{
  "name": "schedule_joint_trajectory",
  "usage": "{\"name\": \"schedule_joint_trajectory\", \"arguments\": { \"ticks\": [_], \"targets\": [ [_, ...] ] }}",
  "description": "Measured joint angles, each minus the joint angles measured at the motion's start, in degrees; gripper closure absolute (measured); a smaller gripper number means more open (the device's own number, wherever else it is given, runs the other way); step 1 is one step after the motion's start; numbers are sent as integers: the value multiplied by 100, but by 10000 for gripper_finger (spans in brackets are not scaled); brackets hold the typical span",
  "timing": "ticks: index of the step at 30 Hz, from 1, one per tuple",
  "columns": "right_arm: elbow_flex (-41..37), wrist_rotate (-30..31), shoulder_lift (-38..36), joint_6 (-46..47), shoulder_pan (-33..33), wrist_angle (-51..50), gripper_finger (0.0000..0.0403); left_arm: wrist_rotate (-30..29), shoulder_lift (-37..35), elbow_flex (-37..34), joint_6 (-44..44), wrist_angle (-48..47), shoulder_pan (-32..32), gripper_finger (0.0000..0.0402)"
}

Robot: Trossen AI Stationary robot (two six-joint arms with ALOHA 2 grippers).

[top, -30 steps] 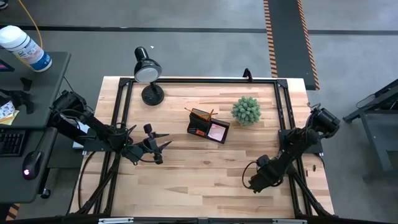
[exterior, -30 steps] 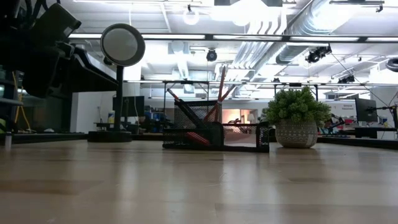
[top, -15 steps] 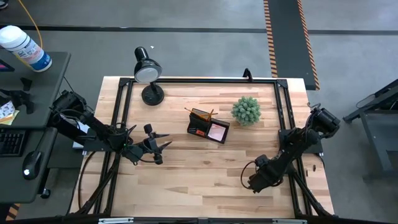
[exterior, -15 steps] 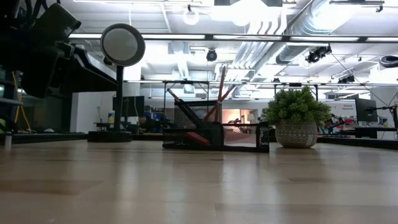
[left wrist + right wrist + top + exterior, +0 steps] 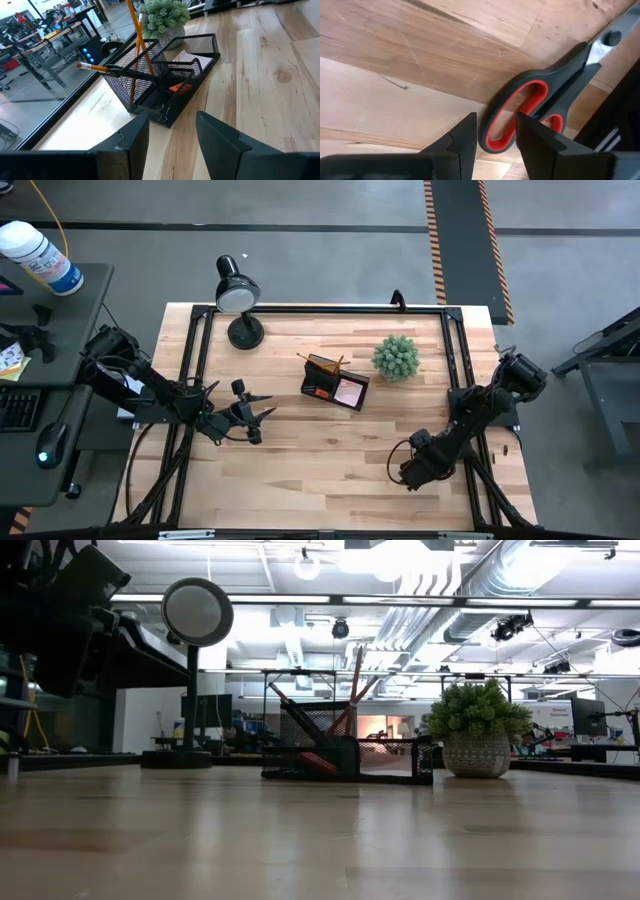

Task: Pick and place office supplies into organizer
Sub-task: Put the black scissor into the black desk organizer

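The black mesh organizer [image 5: 335,383] stands mid-table, seen also in the low view [image 5: 345,755] and the left wrist view [image 5: 165,80]. Orange-yellow pencils [image 5: 134,30] lean in its taller section, and a pink sticky pad [image 5: 350,391] lies in its low tray. My left gripper [image 5: 265,416] is open, hovering left of the organizer with its fingers [image 5: 136,132] pointing at it. My right gripper [image 5: 403,475] is open and low over the table's near right part. Red-and-black scissors [image 5: 535,107] lie flat on the wood under it. Their handle loop [image 5: 497,132] sits between the fingers. The right arm hides them from above.
A green spiky plant ball [image 5: 396,357] in its pot [image 5: 477,755] stands just right of the organizer. A black desk lamp [image 5: 238,295] stands at the far left corner [image 5: 197,612]. Black frame rails [image 5: 455,350] run along the table's sides. Bare wood [image 5: 320,450] lies between the two grippers.
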Motion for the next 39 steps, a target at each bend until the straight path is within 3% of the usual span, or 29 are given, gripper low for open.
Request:
{"name": "schedule_joint_trajectory", "arguments": {
  "ticks": [6, 10, 14, 20, 27, 39],
  "targets": [
    [-546, -163, -42, 27, -5, 874, 279, 0, 0, 0, 2, -4, 0, 252],
    [-767, -163, -70, -31, -10, 1309, 322, -2, 0, 0, 2, -2, -2, 252],
    [-670, 12, -59, -337, 1, 1235, 386, -3, 0, 0, 2, -2, -2, 252],
    [-237, 410, 4, -667, 17, 759, 388, -4, 0, 0, 2, 0, 0, 252],
    [505, 1521, 22, -1117, -2, 99, 393, -6, 2, 0, 47, 7, 0, 252],
    [1623, 3473, 0, -2700, -106, -61, 393, -1, 2, 0, 45, 7, -1, 252]
  ]
}}
